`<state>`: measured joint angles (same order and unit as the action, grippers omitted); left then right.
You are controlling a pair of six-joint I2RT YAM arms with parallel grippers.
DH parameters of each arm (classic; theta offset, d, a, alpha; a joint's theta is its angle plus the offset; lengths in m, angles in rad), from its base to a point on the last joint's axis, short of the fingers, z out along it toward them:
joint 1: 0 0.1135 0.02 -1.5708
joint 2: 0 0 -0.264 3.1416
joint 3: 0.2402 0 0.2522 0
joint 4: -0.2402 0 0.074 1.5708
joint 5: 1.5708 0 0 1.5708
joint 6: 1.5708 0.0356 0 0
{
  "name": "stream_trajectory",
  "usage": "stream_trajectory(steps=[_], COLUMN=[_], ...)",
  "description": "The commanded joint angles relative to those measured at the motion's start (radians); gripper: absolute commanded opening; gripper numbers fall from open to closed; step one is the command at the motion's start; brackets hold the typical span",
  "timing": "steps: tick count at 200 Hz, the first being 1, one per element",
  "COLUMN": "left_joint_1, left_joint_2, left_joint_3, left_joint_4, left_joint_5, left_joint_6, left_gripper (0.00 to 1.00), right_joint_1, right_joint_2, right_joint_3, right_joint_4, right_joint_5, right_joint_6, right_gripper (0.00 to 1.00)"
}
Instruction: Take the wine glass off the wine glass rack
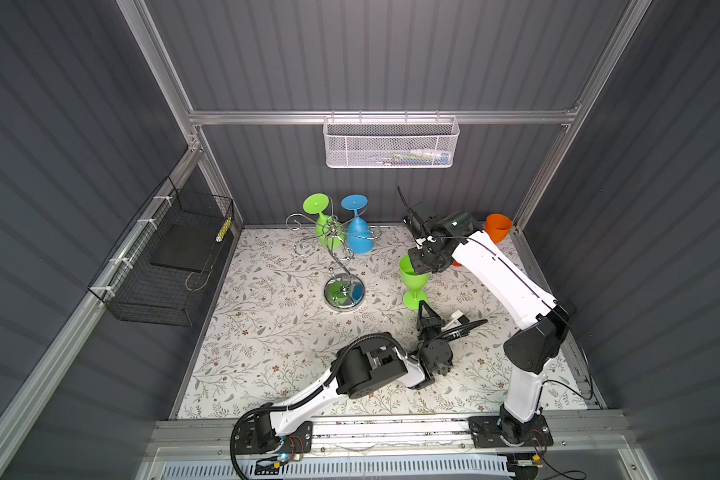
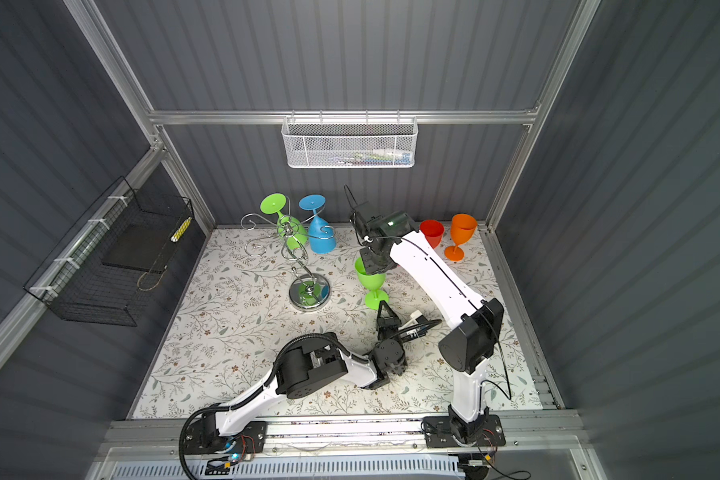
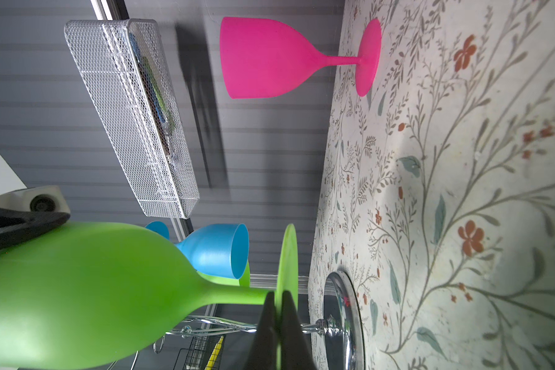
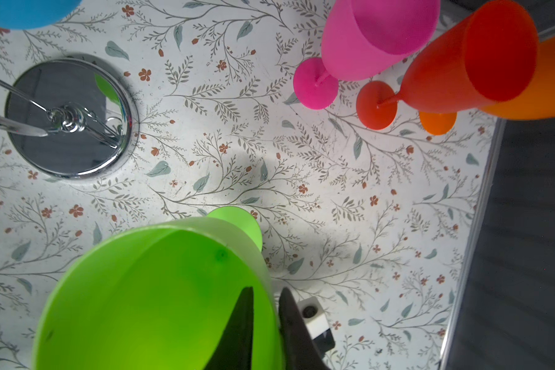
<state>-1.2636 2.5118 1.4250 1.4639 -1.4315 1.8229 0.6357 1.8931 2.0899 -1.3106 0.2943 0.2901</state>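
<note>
Partly masking its rim, right pincer [image 4: 266, 290] pinches green wine glass [image 1: 410, 277]; left pincer [image 3: 278, 293] pinches its foot.

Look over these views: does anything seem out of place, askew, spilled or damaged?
Nothing looks spilled or broken. One oddity: the upright green wine glass beside the wine glass rack is pinched at both ends, with the left gripper clamping its foot and the right gripper clamping its rim.

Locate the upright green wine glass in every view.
Top view: green glass near centre, right of the mirror base.
Top view: glass likewise near centre.
Left wrist: glass in foreground, foot in left gripper.
Right wrist: glass in foreground, bowl open toward camera.
Shared landmark: the mirror base.
</note>
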Motion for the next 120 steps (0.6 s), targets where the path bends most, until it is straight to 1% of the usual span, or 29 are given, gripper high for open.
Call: stream_trajectory(steps=[1, 39, 47, 50, 63, 79, 91, 101, 106, 120], left_joint_1=[0.009, 0.009, 0.009, 0.009, 0.009, 0.009, 0.009, 0.008, 0.007, 0.007], left_joint_2=[-0.064, -0.086, -0.093, -0.096, -0.111, -0.143, -0.183, -0.229, -0.255, -0.331], left_joint_3=[0.006, -0.001, -0.001, -0.033, -0.049, -0.074, -0.104, -0.13, -0.143, -0.159], left_joint_4=[0.065, 0.064, 0.064, 0.064, 0.062, 0.016, -0.083, -0.207, -0.292, -0.601], left_joint_5=[0.001, 0.0, 0.002, 0.002, 0.002, 0.002, 0.006, 0.012, 0.017, 0.041], left_joint_6=[-0.002, -0.01, -0.011, -0.012, -0.02, -0.061, -0.151, -0.263, -0.34, -0.583], left_gripper=[0.0, 0.0, 0.0, 0.0, 0.0, 0.0, 0.0, 0.0, 0.0, 0.0], right_joint_1=[0.003, 0.002, 0.003, 0.002, 0.003, 0.003, 0.002, 0.001, 0.001, 0.001], right_joint_2=[-0.001, 0.003, 0.001, 0.0, -0.003, -0.008, -0.013, -0.017, -0.017, -0.021], right_joint_3=[0.027, 0.053, 0.061, 0.064, 0.076, 0.094, 0.109, 0.118, 0.125, 0.138], right_joint_4=[-0.031, -0.037, -0.038, -0.038, -0.038, -0.038, -0.037, -0.035, -0.036, -0.036], right_joint_5=[0.005, 0.009, 0.009, 0.013, 0.019, 0.025, 0.027, 0.035, 0.037, 0.04], right_joint_6=[0.004, 0.009, 0.01, 0.01, 0.012, 0.012, 0.012, 0.01, 0.011, 0.008], right_gripper=[0.09, 0.0, 0.0, 0.0, 0.0, 0.0, 0.0, 0.0, 0.0, 0.0])
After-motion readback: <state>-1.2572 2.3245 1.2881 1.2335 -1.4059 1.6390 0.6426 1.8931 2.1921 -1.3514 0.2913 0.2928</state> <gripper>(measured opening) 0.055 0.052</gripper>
